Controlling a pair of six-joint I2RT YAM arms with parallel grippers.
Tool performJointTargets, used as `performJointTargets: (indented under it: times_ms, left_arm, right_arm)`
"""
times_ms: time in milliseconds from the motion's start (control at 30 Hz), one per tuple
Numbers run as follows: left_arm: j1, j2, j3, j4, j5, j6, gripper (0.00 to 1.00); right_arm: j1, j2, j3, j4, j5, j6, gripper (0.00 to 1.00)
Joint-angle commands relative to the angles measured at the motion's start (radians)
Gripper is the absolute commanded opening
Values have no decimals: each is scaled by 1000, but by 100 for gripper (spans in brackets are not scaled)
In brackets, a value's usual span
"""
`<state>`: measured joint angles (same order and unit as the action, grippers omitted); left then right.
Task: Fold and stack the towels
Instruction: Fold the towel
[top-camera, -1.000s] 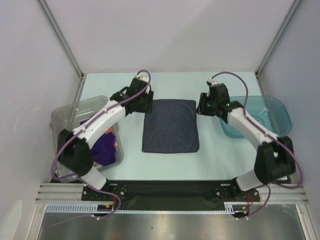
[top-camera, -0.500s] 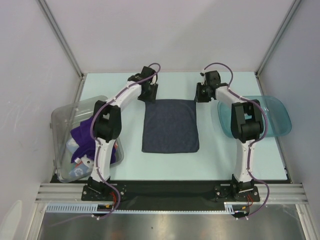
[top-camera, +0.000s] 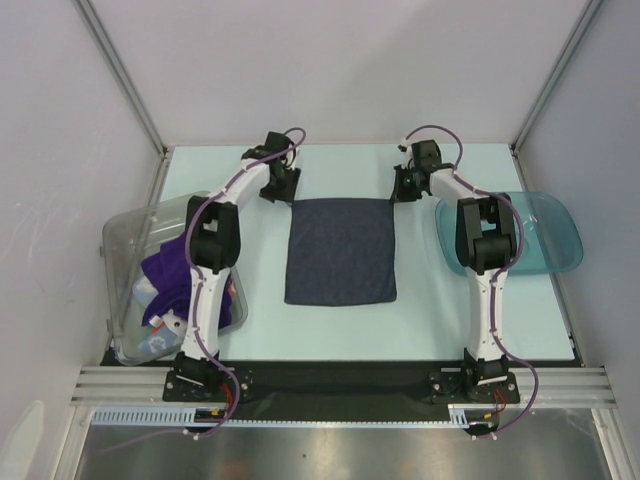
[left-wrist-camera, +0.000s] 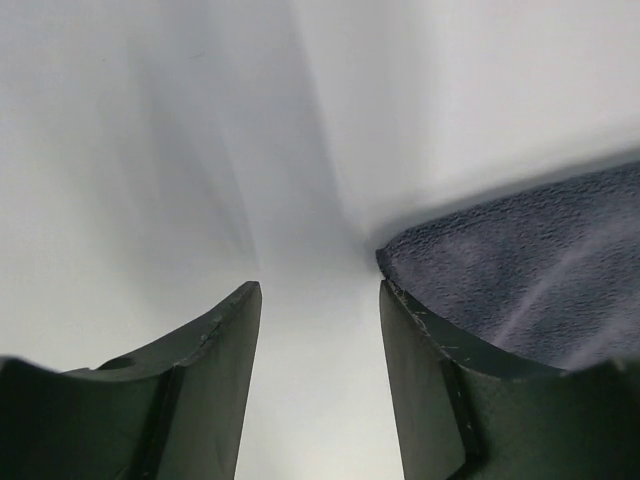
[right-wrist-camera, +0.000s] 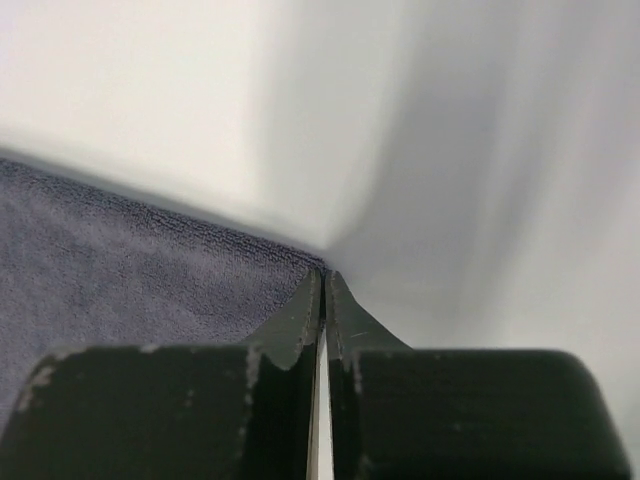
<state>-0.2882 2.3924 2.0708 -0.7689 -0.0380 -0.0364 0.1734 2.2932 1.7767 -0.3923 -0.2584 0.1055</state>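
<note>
Nearest, on the left, other towels are heaped in the clear bin (top-camera: 130, 225) within the left arm's reach, a purple towel (top-camera: 168, 275) uppermost; the teal tray (top-camera: 560, 245) is set on the right; the navy towel (top-camera: 340, 250) is spread flat in the middle of the desk (top-camera: 340, 335) so that it can be folded; at its far left corner the left gripper (left-wrist-camera: 318, 292) is unclenched, nothing grasped, the corner just beside one finger; at the far right corner the right gripper (right-wrist-camera: 322, 285) is clenched, seemingly on the cloth's tip, so that the far edge may be lifted.

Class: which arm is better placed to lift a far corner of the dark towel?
Probably right: the right gripper is shut at the towel corner; the left gripper stands open beside its corner.
</note>
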Motion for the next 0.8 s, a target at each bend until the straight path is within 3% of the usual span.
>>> performJointTargets:
  times_ms: [0,67,167,267,400,767]
  left_arm:
    - [-3,5,51,0,56,104,58]
    - [0,10,55,0,75,142,60]
    - [-2,11,58,11,110,181,61]
    - [-2,10,60,25,110,207,61]
    - [-2,5,61,55,142,243,62]
    - [9,83,152,-3,173,351,58]
  right_arm:
    - [-20,17,52,16,-47,-67,1]
    - [-18,14,50,18,-64,-93,2]
    - [-25,6,49,4,-107,-127,12]
    - [-35,-8,35,6,-160,-138,29]
    - [-52,-15,38,-2,-212,-165,36]
    - [-98,94,194,-163,-383,-279,37]
